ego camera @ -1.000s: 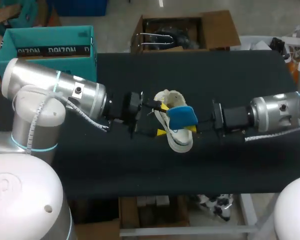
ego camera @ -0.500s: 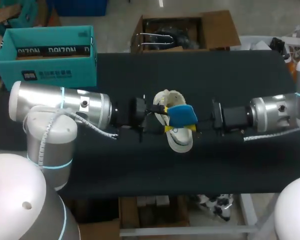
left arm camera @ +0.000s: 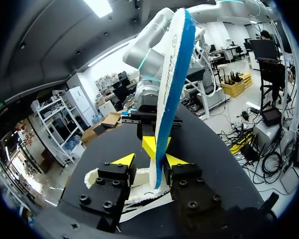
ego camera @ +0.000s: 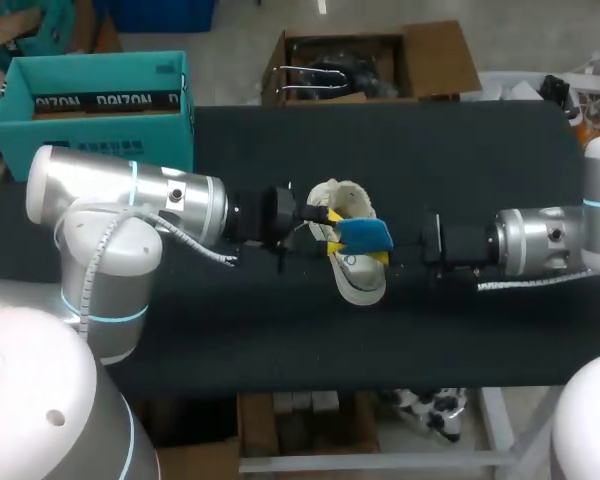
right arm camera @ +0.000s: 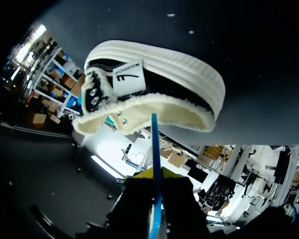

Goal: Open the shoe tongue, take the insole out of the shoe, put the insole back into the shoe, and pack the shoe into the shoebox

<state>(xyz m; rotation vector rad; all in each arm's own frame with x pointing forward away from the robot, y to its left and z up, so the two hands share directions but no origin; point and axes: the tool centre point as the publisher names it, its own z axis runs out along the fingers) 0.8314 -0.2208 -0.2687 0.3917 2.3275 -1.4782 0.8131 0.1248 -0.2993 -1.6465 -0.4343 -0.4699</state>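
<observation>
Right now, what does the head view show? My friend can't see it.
A blue insole is held up over a white shoe in the middle of a black table, with the left hand and right hand close on either side of it. A teal shoebox stands at the far left.

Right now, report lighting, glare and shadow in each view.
Head view: even light, a sheen on the left arm, blue insole plain against the dark table. Left wrist view: a ceiling lamp glares beyond the insole. Right wrist view: the right tool sits backlit and dark, the shoe well lit.
</observation>
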